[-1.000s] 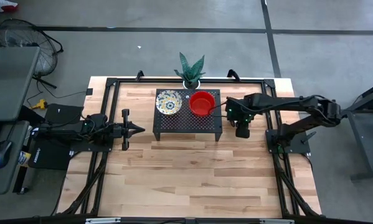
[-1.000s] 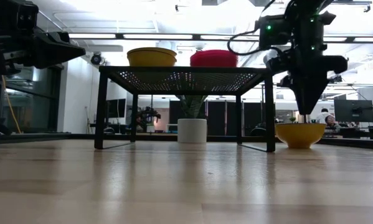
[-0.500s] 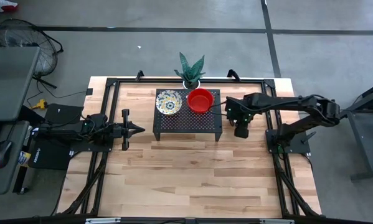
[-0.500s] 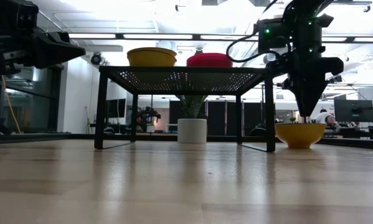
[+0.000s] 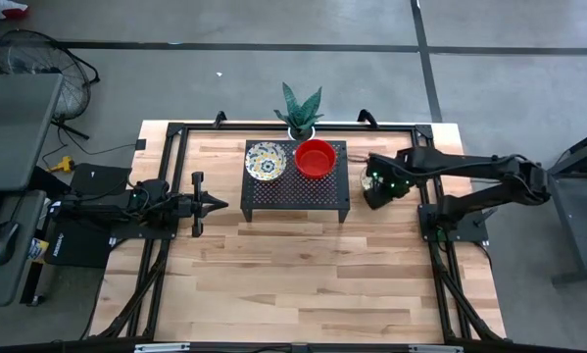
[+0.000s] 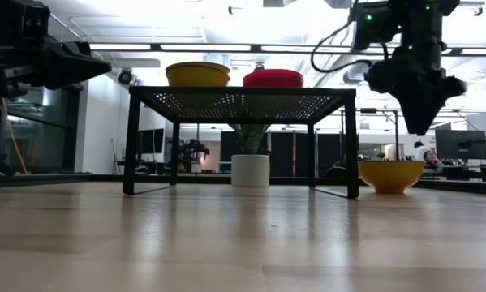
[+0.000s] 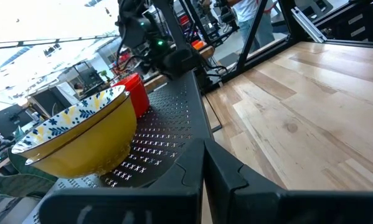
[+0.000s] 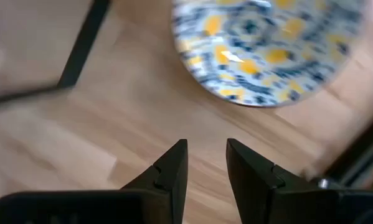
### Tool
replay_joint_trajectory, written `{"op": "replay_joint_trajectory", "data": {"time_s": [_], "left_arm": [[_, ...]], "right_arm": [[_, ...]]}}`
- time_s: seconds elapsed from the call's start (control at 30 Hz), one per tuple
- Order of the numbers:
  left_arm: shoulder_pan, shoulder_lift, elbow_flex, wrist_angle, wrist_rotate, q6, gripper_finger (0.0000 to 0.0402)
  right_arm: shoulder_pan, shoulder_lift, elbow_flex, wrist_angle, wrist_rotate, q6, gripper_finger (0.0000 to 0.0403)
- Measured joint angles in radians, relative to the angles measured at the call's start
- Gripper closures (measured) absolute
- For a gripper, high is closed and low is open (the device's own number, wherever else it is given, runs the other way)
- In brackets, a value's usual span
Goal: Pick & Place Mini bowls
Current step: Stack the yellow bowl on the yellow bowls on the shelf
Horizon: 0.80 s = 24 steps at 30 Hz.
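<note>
I've got the right gripper (image 8: 206, 163) hanging empty, fingers parted, just above a patterned yellow bowl (image 6: 391, 175) on the table, red bowl (image 5: 316, 158) sitting on the black rack (image 5: 295, 191) beside it, left gripper (image 5: 218, 204) closed.

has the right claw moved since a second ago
Yes. In the low view the right claw has risen and shifted right, away from the black rack's leg; it hangs open above the yellow bowl.

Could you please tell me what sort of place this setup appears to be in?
Probably a robotics lab or workshop: two arms are mounted on a framed wooden table, with bare concrete floor around it, and the low view shows computer monitors and a seated person behind.
</note>
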Motion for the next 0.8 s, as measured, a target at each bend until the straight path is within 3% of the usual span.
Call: {"op": "replay_joint_trajectory", "data": {"time_s": [0.1,0.33,0.63,0.8], "left_arm": [[0.000,0.000,0.000,0.000,0.000,0.000,0.0401],[0.000,0.000,0.000,0.000,0.000,0.000,0.0401],[0.000,0.000,0.000,0.000,0.000,0.000,0.0401],[0.000,0.000,0.000,0.000,0.000,0.000,0.0401]], "right_arm": [[-0.046,-0.009,0.000,-0.009,-0.001,0.114,0.0304],[-0.164,-0.009,0.000,-0.022,0.038,0.195,0.0304],[-0.289,0.010,0.000,-0.025,0.105,0.189,0.0302],[-0.324,0.046,0.000,-0.012,0.108,0.176,0.0273]]}}
